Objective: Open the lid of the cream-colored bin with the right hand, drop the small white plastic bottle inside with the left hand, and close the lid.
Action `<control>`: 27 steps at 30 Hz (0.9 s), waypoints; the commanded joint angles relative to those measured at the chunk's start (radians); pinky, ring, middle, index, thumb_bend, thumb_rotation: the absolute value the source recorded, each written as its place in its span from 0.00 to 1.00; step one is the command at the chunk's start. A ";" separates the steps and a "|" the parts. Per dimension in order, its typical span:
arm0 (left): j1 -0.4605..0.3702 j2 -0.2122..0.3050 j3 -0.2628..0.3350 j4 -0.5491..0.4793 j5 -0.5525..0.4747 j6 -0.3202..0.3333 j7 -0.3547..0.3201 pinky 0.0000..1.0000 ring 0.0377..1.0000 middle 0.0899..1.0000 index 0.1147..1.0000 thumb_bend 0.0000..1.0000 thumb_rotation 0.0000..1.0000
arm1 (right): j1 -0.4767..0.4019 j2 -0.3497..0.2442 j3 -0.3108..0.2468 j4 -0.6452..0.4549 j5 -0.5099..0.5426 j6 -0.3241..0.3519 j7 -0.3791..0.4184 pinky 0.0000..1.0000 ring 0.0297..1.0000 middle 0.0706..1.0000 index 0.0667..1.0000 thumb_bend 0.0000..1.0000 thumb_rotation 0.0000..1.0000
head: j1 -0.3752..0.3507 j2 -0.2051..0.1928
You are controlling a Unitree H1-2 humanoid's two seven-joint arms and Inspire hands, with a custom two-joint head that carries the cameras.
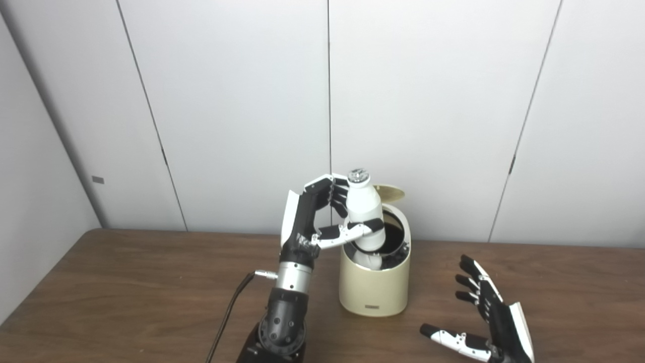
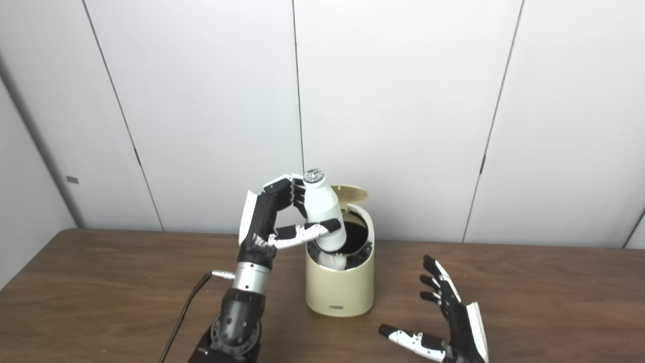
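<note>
The bin [image 1: 374,282] stands on the table [image 1: 126,282] near the middle of the far edge, with its lid [image 1: 390,192] raised behind the opening. The bottle [image 1: 364,212] is pinched by the left hand [image 1: 322,217] over the opening, thumb across its lower body and fingers behind its shoulder; it is held nearly upright, cap up and a little toward the left, its base at or just inside the rim. Something pale is seen inside the bin below it, too unclear to name. The right hand [image 1: 484,317] is spread and empty near the table's near right part, well apart from the bin and touching nothing. The step in hand is judged to be the drop. To do it well, the base should be brought over the centre of the opening rather than the near rim, and lowered a little so that the rim is cleared before the fingers are parted; thumb and fingers should be released together so the bottle is not tipped outward. The left hand should then be lifted clear before the lid is pressed shut by the right.
</note>
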 commanded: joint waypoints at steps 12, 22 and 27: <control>-0.093 0.004 -0.083 0.108 -0.010 -0.057 0.096 0.35 0.39 0.43 0.43 0.51 0.00 | -0.032 0.018 0.003 -0.036 -0.004 -0.048 -0.023 0.74 0.84 0.89 0.88 0.75 0.15 | -0.015 0.000; -0.125 0.066 -0.243 0.188 -0.041 -0.057 0.263 0.33 0.38 0.42 0.44 0.50 0.00 | -0.027 0.029 0.011 -0.057 -0.023 -0.030 -0.029 0.73 0.83 0.88 0.88 0.75 0.15 | -0.026 0.008; -0.141 0.103 -0.355 0.223 -0.024 -0.057 0.397 0.30 0.35 0.41 0.46 0.50 0.00 | -0.027 0.035 0.008 -0.063 -0.016 -0.025 -0.030 0.73 0.83 0.88 0.87 0.74 0.14 | -0.030 0.010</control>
